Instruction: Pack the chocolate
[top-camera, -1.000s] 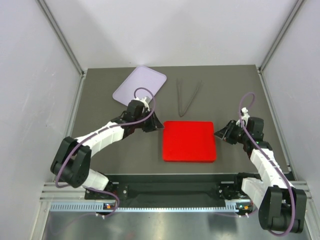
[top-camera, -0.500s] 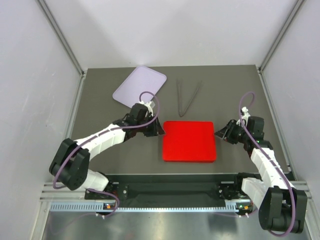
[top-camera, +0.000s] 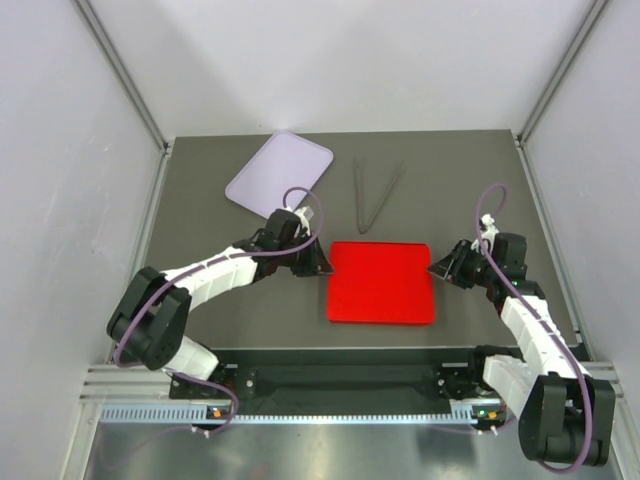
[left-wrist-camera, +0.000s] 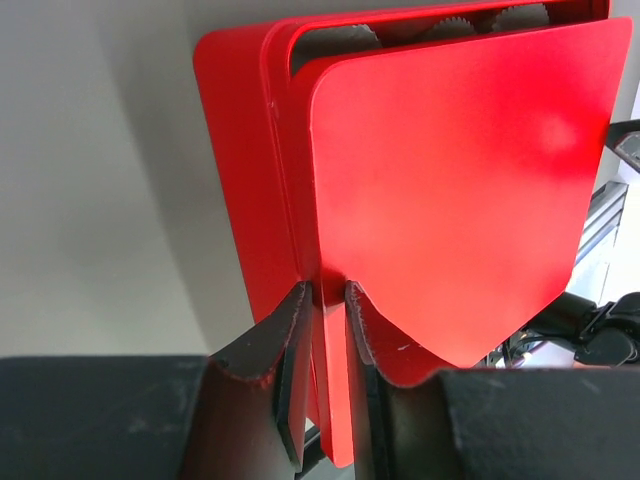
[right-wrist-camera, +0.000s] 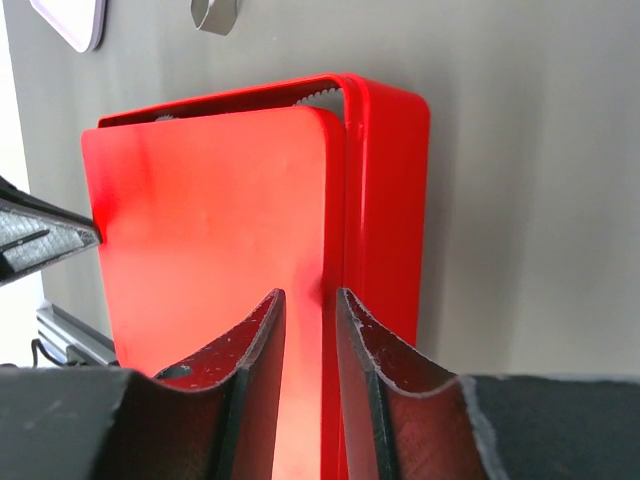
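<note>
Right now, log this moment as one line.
left gripper: shut on red lid, left edge | right gripper: shut on lid, right edge | red box: beneath lid, not closed, paper cups visible in gap

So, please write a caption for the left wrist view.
Left gripper pinching the edge of the red lid above the red box, paper cups peeking out.

The red lid (top-camera: 381, 281) is smooth and glossy; plastic or painted tin, I cannot tell. White cups (left-wrist-camera: 440, 25) at its far edge look like fluted paper. The worktop (top-camera: 470, 190) is matt dark grey. Far tongs (top-camera: 363, 220): thin dull metal. Lavender tray (top-camera: 279, 170): smooth satin plastic. The fingers (left-wrist-camera: 268, 360) are matt black and rough-edged.
</note>
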